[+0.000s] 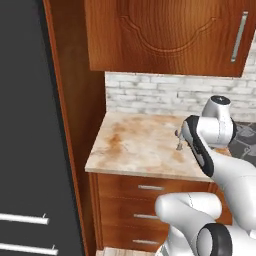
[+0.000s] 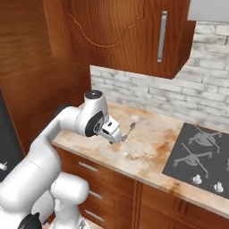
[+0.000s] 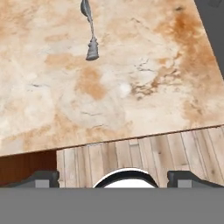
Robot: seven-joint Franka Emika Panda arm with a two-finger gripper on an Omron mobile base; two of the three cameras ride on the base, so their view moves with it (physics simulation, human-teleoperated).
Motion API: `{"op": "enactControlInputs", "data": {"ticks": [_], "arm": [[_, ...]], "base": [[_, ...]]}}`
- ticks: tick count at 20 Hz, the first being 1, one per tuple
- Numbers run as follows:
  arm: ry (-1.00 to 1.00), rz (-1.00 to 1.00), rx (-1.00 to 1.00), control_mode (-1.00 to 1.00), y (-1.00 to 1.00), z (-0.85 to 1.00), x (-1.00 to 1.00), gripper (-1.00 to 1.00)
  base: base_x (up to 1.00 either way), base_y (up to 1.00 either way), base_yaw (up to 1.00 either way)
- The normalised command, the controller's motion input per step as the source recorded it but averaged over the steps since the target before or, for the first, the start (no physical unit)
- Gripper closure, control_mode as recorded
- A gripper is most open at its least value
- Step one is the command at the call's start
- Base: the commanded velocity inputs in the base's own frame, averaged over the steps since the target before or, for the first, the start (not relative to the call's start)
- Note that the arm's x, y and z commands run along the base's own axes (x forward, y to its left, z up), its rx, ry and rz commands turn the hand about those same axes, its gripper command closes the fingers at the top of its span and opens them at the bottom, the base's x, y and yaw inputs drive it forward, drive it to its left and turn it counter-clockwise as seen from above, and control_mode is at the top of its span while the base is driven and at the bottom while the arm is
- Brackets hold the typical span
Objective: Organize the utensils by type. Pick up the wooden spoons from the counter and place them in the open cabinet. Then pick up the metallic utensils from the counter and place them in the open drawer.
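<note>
I worked over a marbled beige counter [image 2: 147,154], mottled with rusty-orange stains, that ran from the tall wooden side panel on the left to the black cooktop [image 2: 201,159] set into its right part. One grey metallic utensil [image 3: 89,33] lay directly on the stone, well apart from the cooktop, its slim handle pointing toward the counter's front edge.

I see flat, even rendered light, soft focus all views, faint shadows on the tabletop [image 1: 140,145], no glare.
</note>
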Motion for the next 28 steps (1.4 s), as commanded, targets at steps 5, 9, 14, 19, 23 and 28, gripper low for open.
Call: {"op": "enactControlInputs", "data": {"ticks": [5, 9, 14, 19, 23, 28], "arm": [[0.0, 0.0, 0.0, 1.0, 0.0, 0.0, 0.0, -1.0], [0.0, 0.0, 0.0, 1.0, 0.0, 0.0, 0.0, -1.0], [0.0, 0.0, 0.0, 1.0, 0.0, 0.0, 0.0, -1.0], [0.0, 0.0, 0.0, 1.0, 0.0, 0.0, 0.0, -1.0], [0.0, 0.02, -0.01, -1.0, -0.05, -0.08, 0.08, -1.0], [0.04, 0.17, -0.16, -1.0, -0.27, -0.26, 0.23, -1.0]], "base": [[0.53, 0.4, -0.04], [0.68, 0.05, 0.0], [0.55, 0.0, -0.11], [0.23, 0.0, -0.08], [0.0, 0.0, 0.0], [0.0, 0.0, 0.0]]}}
